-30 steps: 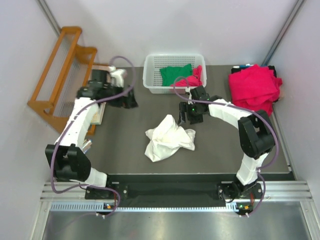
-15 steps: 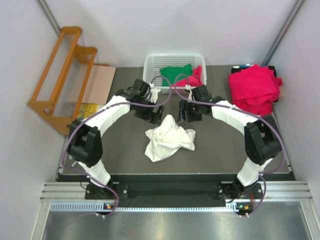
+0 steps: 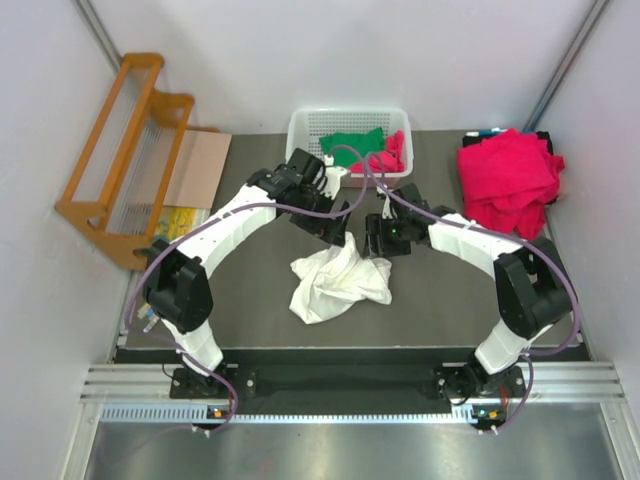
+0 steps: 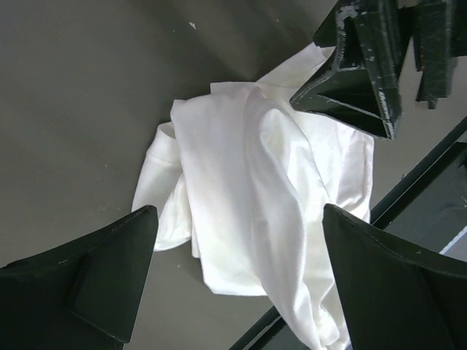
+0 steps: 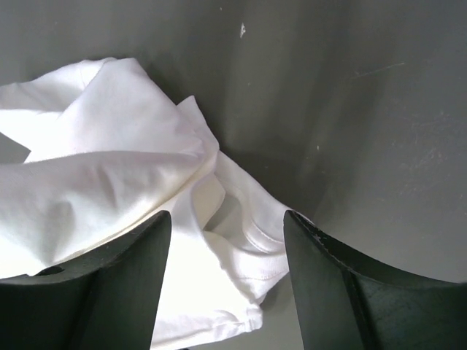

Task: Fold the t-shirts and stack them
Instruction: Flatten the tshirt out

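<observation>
A crumpled white t-shirt (image 3: 338, 280) lies in the middle of the dark table. My left gripper (image 3: 330, 226) hangs over its far edge, open wide, with the white cloth (image 4: 248, 189) below and between its fingers (image 4: 87, 284). My right gripper (image 3: 384, 241) is at the shirt's far right corner, open, and its fingers (image 5: 343, 292) straddle a hemmed fold of the white t-shirt (image 5: 109, 182) without pinching it. A green t-shirt (image 3: 352, 146) and a crimson-pink one (image 3: 393, 152) lie in the basket. Crimson-pink t-shirts (image 3: 508, 178) are heaped at the right rear.
The white lattice basket (image 3: 303, 160) stands at the table's far edge, just behind both grippers. A wooden rack (image 3: 120, 150) and a cardboard sheet (image 3: 197, 165) sit at the left. The two grippers are close together, the right one's tip (image 4: 361, 69) showing in the left wrist view.
My left arm has swung from the left rear in over the white t-shirt. My right gripper has barely moved over the shirt's corner, its jaws a little narrower.
</observation>
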`<state>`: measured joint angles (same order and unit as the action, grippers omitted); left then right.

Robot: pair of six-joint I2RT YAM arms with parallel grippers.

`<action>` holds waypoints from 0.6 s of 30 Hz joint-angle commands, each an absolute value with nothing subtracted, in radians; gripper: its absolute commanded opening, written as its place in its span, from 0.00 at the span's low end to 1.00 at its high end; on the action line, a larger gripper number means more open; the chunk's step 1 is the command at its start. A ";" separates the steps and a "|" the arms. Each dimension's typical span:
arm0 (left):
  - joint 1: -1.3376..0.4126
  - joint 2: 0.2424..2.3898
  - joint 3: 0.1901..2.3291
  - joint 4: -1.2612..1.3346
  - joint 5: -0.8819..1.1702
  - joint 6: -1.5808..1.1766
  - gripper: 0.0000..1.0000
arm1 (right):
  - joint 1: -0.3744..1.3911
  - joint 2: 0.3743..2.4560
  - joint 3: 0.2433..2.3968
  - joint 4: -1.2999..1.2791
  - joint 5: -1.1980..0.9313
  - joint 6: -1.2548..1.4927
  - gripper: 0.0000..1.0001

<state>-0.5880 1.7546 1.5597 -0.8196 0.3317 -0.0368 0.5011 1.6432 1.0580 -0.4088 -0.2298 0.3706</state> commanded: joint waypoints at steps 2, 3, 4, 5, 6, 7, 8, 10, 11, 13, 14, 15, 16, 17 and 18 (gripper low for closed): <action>-0.583 1.646 1.536 -0.796 0.373 -0.040 0.99 | 0.505 1.646 1.046 -0.368 -0.232 0.373 0.63; -0.583 1.646 1.529 -0.792 0.380 -0.040 0.99 | 0.505 1.649 1.046 -0.367 -0.232 0.373 0.63; -0.584 1.647 1.528 -0.788 0.397 -0.041 0.99 | 0.505 1.651 1.048 -0.368 -0.232 0.373 0.63; -0.586 1.651 1.523 -0.790 0.408 -0.044 0.99 | 0.505 1.651 1.049 -0.368 -0.230 0.374 0.63; -0.586 1.654 1.523 -0.787 0.416 -0.046 0.99 | 0.505 1.651 1.051 -0.368 -0.230 0.374 0.63; -0.589 1.664 1.523 -0.787 0.423 -0.052 0.99 | 0.506 1.649 1.051 -0.370 -0.229 0.374 0.63; -0.595 1.669 1.525 -0.784 0.429 -0.054 0.99 | 0.505 1.648 1.052 -0.370 -0.229 0.374 0.62; -0.604 1.687 1.525 -0.779 0.437 -0.061 0.99 | 0.505 1.644 1.057 -0.377 -0.222 0.376 0.62; -0.615 1.696 1.523 -0.776 0.443 -0.063 0.99 | 0.505 1.641 1.057 -0.379 -0.216 0.374 0.62; -0.626 1.722 1.525 -0.772 0.446 -0.071 0.99 | 0.503 1.635 1.058 -0.380 -0.213 0.376 0.62; -0.636 1.733 1.528 -0.772 0.449 -0.072 0.99 | 0.503 1.632 1.057 -0.383 -0.212 0.376 0.62; -0.640 1.744 1.531 -0.770 0.448 -0.074 0.99 | 0.502 1.626 1.055 -0.380 -0.212 0.376 0.62; -0.641 1.764 1.534 -0.766 0.446 -0.080 0.99 | 0.500 1.621 1.052 -0.382 -0.212 0.377 0.62; -0.643 1.775 1.545 -0.765 0.443 -0.081 0.99 | 0.500 1.618 1.049 -0.380 -0.212 0.377 0.62; -0.643 1.784 1.548 -0.764 0.434 -0.083 0.99 | 0.499 1.614 1.048 -0.382 -0.210 0.377 0.62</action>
